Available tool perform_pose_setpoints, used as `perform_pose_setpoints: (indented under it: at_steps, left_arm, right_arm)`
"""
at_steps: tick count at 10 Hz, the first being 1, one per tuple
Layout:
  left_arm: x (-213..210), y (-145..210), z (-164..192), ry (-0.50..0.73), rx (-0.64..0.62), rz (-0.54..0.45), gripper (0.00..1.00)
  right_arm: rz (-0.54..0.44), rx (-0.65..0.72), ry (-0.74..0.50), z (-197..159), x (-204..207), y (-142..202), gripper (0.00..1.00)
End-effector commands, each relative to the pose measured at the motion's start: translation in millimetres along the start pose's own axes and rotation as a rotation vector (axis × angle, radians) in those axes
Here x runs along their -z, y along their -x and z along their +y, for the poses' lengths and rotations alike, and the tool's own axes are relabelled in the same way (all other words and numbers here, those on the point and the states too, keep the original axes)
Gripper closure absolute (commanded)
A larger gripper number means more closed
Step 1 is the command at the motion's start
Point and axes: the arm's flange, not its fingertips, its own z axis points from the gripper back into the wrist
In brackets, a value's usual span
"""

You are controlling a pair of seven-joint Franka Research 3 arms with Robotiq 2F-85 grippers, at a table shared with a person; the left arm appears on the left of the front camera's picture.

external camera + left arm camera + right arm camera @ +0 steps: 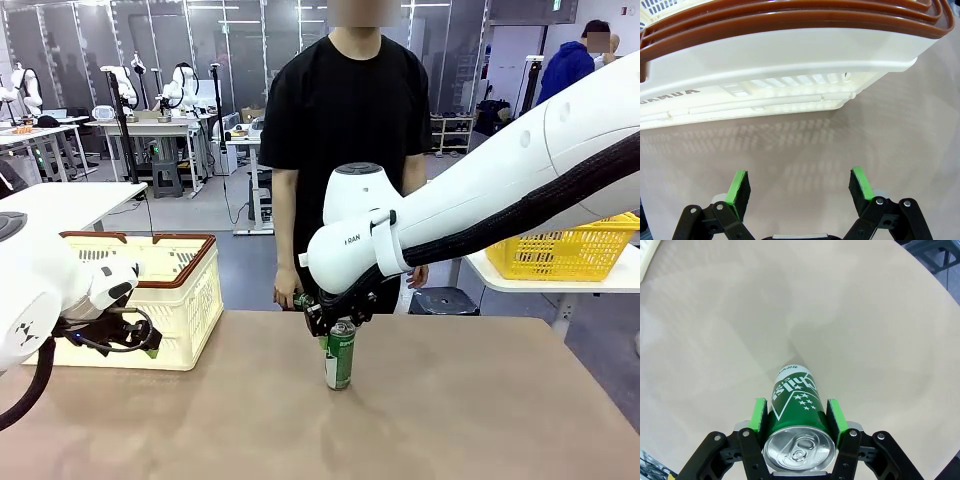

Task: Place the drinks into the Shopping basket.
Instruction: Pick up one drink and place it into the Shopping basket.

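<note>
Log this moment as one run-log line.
right claw: shut on green can, upright on table | left claw: open, empty, facing Shopping basket | step: can not yet in basket

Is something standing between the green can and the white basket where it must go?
Nothing visible does. The table is bare between the green can, gripped by the right end effector, and the basket. The left end effector hangs open at the basket's near side, off that path.

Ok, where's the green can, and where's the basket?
green can (340, 362): front view, on its green side.
basket (195, 300): front view, on its cream lattice wall.
</note>
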Motion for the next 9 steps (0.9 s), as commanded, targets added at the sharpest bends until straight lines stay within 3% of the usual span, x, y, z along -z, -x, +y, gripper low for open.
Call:
perform_pose_setpoints:
  at_steps: [1, 2, 3, 4, 5, 9]
  left_arm:
    - [1.1, -0.6, -0.7, 0.002, -0.001, -0.011, 0.00]
    - [1.1, -0.6, -0.7, 0.002, -0.001, -0.011, 0.00]
    - [1.1, -0.6, -0.7, 0.002, -0.001, -0.011, 0.00]
    - [1.1, -0.6, -0.7, 0.002, -0.001, -0.011, 0.00]
    - [1.1, -0.6, -0.7, 0.002, -0.001, -0.011, 0.00]
    - [1.1, -0.6, -0.7, 0.002, -0.001, -0.011, 0.00]
  right_arm:
    - [-0.002, 0.022, 0.032, 5.6, 1.1, -2.7, 0.23]
    - [-0.006, 0.022, 0.036, 6.7, 2.1, -3.2, 0.23]
    - [-0.009, 0.018, 0.038, 6.9, 0.9, -2.5, 0.03]
    - [-0.018, 0.014, 0.045, 7.2, -3.5, -1.8, 0.20]
    - [-0.021, 0.004, 0.052, 8.3, -9.1, -0.2, 0.00]
    - [-0.014, -0.028, 0.133, 16.1, -45.0, 15.5, 0.00]
